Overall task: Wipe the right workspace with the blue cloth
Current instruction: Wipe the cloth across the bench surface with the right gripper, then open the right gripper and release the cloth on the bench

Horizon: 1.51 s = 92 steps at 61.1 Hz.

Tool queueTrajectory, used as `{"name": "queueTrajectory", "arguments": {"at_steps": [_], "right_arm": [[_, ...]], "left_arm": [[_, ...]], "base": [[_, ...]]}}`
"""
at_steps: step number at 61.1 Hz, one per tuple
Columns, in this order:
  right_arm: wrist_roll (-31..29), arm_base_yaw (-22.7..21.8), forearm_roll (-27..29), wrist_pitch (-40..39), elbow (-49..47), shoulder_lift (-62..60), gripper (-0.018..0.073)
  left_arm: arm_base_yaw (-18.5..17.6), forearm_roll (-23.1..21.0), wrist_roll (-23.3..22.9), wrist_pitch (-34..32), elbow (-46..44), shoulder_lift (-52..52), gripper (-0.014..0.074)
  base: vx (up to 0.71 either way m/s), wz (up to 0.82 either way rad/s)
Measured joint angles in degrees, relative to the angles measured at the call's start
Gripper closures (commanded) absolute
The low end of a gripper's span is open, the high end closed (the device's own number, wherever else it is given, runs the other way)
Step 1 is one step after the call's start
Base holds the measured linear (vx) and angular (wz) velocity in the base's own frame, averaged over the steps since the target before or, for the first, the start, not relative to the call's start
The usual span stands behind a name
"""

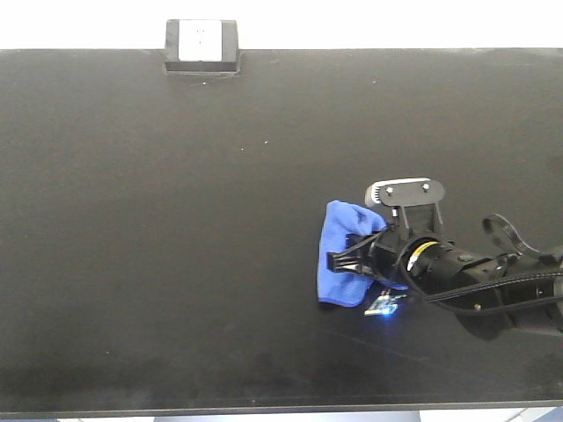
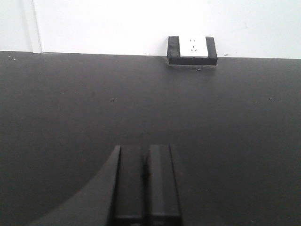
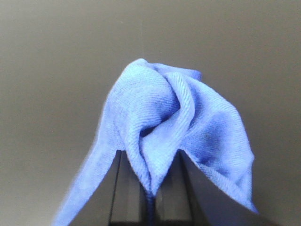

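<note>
Two grippers: left gripper [image 2: 146, 181] idle with jaws pressed together over the bare left of the bench [image 1: 132, 220], right gripper [image 1: 356, 257] pinching the blue cloth [image 1: 341, 255] right of center; keep cloth flat, sweep evenly.

Looking like a lab bench: wide matte black surface [image 1: 176, 220], socket box [image 1: 202, 46] sitting against plain white wall [image 2: 117, 23].

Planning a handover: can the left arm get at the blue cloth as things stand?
Probably not directly: the right end effector is shut on the wrinkly royal-blue microfibre cloth, covering part of it. The left end effector isn't visible in the front view.
</note>
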Motion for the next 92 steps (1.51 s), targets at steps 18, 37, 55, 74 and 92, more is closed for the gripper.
{"name": "queueTrajectory", "arguments": {"at_steps": [18,37,55,74,92], "right_arm": [[-20.11,-16.96,11.66,0.81,0.05,-1.39,0.0514],[-21.73,-18.65,9.43,3.99,0.23,-7.82,0.0253],[-21.21,-18.65,9.26,10.92,0.23,-9.88,-0.0008],[-21.15,-18.65,9.26,23.18,0.32,-30.34,-0.0006],[-21.15,-18.65,8.82,38.09,0.68,-52.56,-0.0006]], "left_arm": [[0.0,0.0,0.0,0.0,0.0,0.0,0.0602],[0.0,0.0,0.0,0.0,0.0,0.0,0.0602],[0.0,0.0,0.0,0.0,0.0,0.0,0.0602],[0.0,0.0,0.0,0.0,0.0,0.0,0.0602],[0.0,0.0,0.0,0.0,0.0,0.0,0.0602]], "base": [[0.0,0.0],[0.0,0.0],[0.0,0.0],[0.0,0.0],[0.0,0.0]]}}
